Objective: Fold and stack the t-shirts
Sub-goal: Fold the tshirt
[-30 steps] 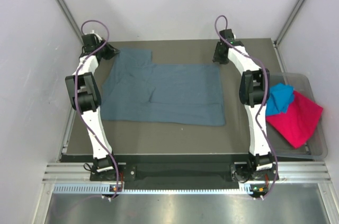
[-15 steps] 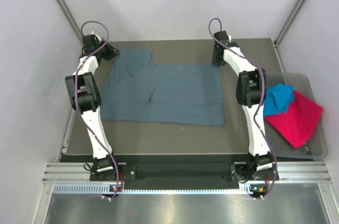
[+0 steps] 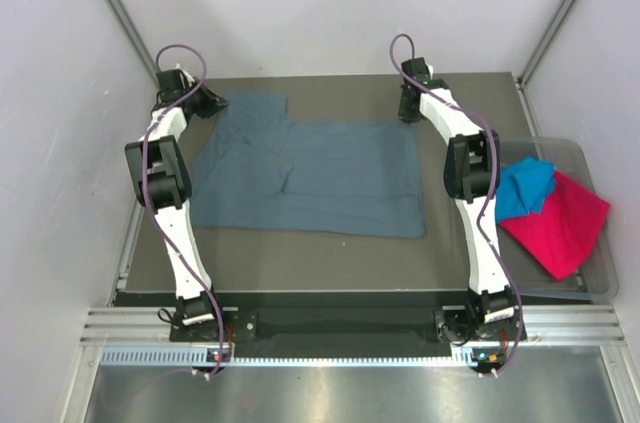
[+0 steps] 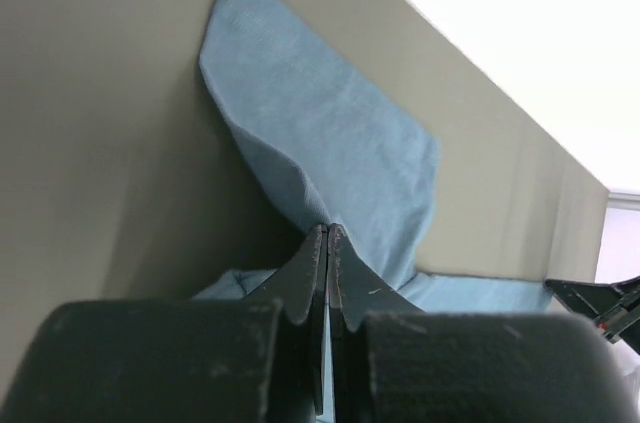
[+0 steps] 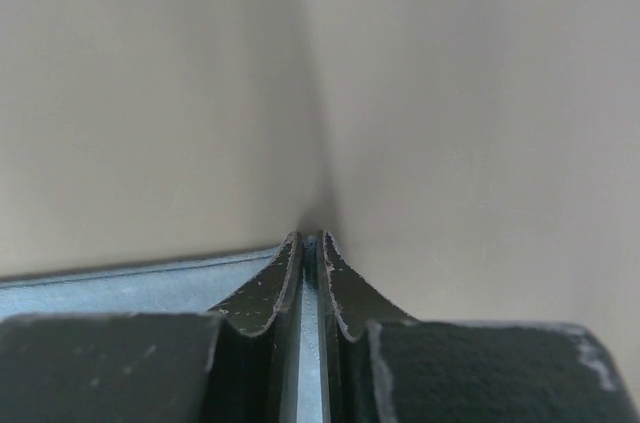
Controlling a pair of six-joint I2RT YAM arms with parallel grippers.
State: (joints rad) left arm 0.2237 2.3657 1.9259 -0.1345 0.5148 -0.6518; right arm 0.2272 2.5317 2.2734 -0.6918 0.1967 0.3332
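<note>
The slate-blue t-shirt (image 3: 310, 178) lies spread flat on the dark table, one sleeve reaching to the far left. My left gripper (image 3: 214, 101) is at that sleeve and shut on a pinch of its cloth, which rises as a peak to the fingertips (image 4: 327, 229); the sleeve (image 4: 320, 123) stretches away beyond. My right gripper (image 3: 408, 114) is at the shirt's far right corner, shut on the stitched hem (image 5: 150, 288), a strip of which runs between its jaws (image 5: 310, 239). The turquoise t-shirt (image 3: 527, 186) and the magenta-pink t-shirt (image 3: 562, 225) lie in the tub.
A clear plastic tub (image 3: 570, 146) stands off the table's right edge. The table (image 3: 300, 253) is walled by white panels at the back and sides. The right gripper's tip (image 4: 592, 298) shows low right in the left wrist view.
My right gripper is still at the shirt's far right corner and its jaws have closed on the hem. The left gripper has stayed shut on the sleeve.
</note>
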